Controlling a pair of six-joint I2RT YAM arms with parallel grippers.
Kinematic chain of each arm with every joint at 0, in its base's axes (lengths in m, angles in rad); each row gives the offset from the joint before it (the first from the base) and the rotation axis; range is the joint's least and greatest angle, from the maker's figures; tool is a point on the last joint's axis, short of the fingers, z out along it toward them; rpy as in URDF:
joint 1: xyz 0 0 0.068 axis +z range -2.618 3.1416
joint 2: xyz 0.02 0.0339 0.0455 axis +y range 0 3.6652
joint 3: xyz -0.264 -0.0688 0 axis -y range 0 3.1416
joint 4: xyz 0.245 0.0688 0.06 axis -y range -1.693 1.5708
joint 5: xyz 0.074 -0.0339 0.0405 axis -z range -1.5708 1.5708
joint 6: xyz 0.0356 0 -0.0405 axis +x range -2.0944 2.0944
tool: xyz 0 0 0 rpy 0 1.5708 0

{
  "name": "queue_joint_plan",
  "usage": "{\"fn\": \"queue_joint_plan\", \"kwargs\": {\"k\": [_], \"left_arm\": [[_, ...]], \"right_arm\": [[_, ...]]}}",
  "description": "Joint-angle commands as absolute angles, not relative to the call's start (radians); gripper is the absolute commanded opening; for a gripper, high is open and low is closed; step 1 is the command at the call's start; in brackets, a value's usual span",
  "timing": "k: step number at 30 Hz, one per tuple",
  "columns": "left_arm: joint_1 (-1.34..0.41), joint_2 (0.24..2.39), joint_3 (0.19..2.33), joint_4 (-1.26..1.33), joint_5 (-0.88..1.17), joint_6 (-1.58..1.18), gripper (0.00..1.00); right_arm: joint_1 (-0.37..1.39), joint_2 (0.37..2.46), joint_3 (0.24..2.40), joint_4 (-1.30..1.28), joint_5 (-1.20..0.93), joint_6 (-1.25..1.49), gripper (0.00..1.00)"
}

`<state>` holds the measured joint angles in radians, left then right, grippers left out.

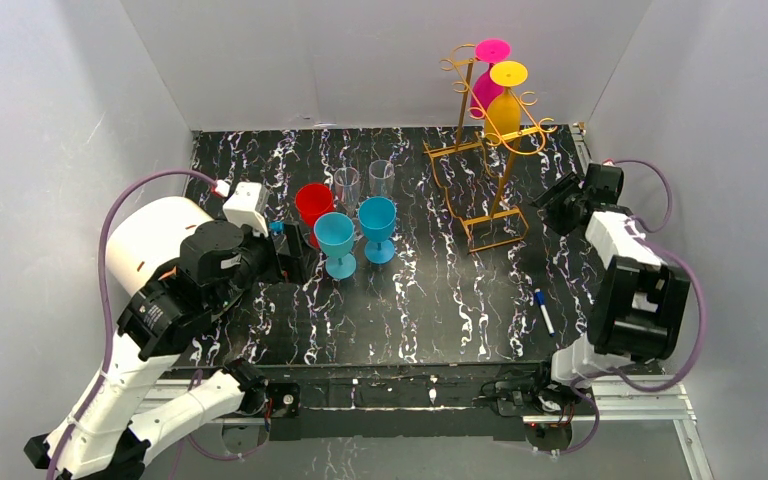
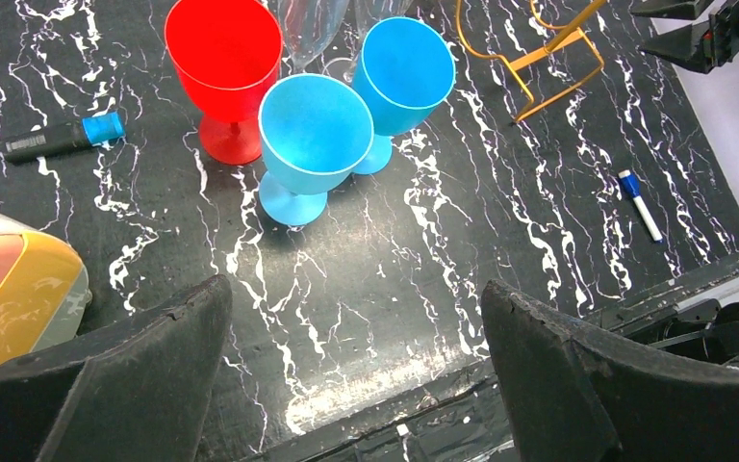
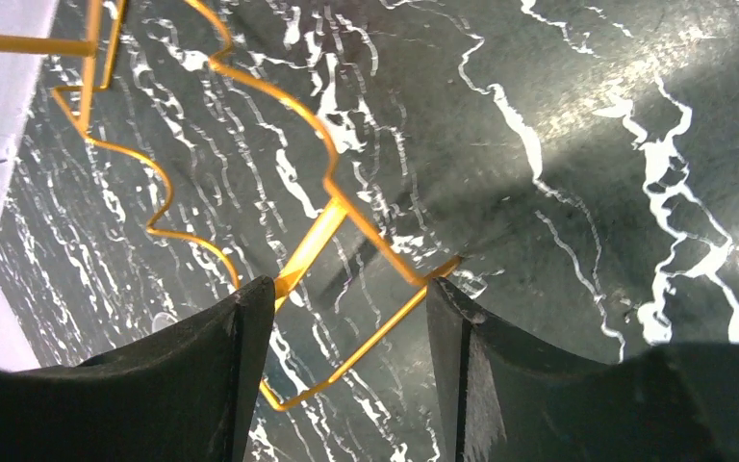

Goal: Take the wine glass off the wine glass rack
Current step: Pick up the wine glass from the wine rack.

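1. Walls (image 1: 360, 60): plain white panels boxing in the back and both sides.
2. Desk (image 1: 440, 320): black top veined in white, carrying everything listed below.
3. Wine glass rack (image 1: 503, 190): gold wire, upright at the far right of the desk.
4. Right hand (image 3: 348, 289): low at the rack's foot, fingers partly apart with nothing between them. I see no glass in it.
5. Left hand (image 2: 354, 294): spread fully, holding nothing, above the near left of the desk.
6. Pink glass (image 1: 487, 85) and yellow glass (image 1: 505, 112): both hang upside down from the rack's top hooks. I judge the lift-off not yet done.
7. Red glass (image 1: 314, 205), two blue glasses (image 1: 336, 240), two clear glasses (image 1: 347, 185): standing together left of centre, well apart from the rack.
8. Two markers (image 1: 543, 310): one near right, one at far left.
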<state>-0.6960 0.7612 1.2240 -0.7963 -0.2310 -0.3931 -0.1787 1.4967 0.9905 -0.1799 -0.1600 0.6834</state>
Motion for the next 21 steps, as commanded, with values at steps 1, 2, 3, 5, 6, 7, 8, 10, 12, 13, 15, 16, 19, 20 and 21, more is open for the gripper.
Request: {"fn": "queue_joint_plan", "kwargs": {"k": [1,2,3,5,6,7,8,10,12,13,15,16,19,20,21], "left_arm": [[-0.697,0.747,1.252,-0.826,-0.271,-0.375,0.98],[-0.697,0.748,1.250,-0.823,-0.275,-0.372,0.98],[-0.698,0.748,1.248,-0.820,-0.280,-0.371,0.98],[-0.697,0.756,1.254,-0.825,-0.287,-0.371,0.98],[-0.696,0.761,1.259,-0.833,-0.285,-0.371,0.98],[-0.697,0.764,1.263,-0.840,-0.285,-0.371,0.98],[-0.696,0.764,1.265,-0.844,-0.286,-0.372,0.98],[-0.696,0.764,1.263,-0.847,-0.285,-0.376,0.98],[-0.696,0.759,1.263,-0.843,-0.285,-0.383,0.98],[-0.697,0.757,1.263,-0.840,-0.287,-0.390,0.99],[-0.697,0.754,1.261,-0.838,-0.291,-0.394,0.98],[-0.696,0.754,1.259,-0.838,-0.292,-0.395,0.98],[-0.697,0.756,1.252,-0.838,-0.292,-0.396,0.98],[-0.696,0.758,1.249,-0.836,-0.292,-0.398,0.98],[-0.698,0.762,1.248,-0.834,-0.289,-0.399,0.98]], "right_arm": [[-0.212,1.599,1.071,-0.146,-0.257,0.634,0.67],[-0.212,1.622,1.086,-0.149,-0.260,0.628,0.68],[-0.212,1.641,1.097,-0.150,-0.269,0.617,0.67],[-0.213,1.678,1.116,-0.151,-0.268,0.610,0.67],[-0.213,1.697,1.118,-0.135,-0.282,0.612,0.67],[-0.213,1.719,1.126,-0.125,-0.309,0.616,0.67],[-0.213,1.742,1.140,-0.139,-0.320,0.617,0.67],[-0.213,1.783,1.162,-0.149,-0.351,0.621,0.66],[-0.213,1.799,1.161,-0.140,-0.377,0.640,0.65],[-0.213,1.798,1.147,-0.116,-0.400,0.654,0.65],[-0.213,1.789,1.115,-0.084,-0.430,0.678,0.64],[-0.213,1.786,1.111,-0.082,-0.444,0.681,0.64],[-0.212,1.762,1.079,-0.076,-0.469,0.681,0.64],[-0.212,1.755,1.067,-0.078,-0.474,0.681,0.64],[-0.211,1.746,1.055,-0.079,-0.477,0.681,0.64]]}}
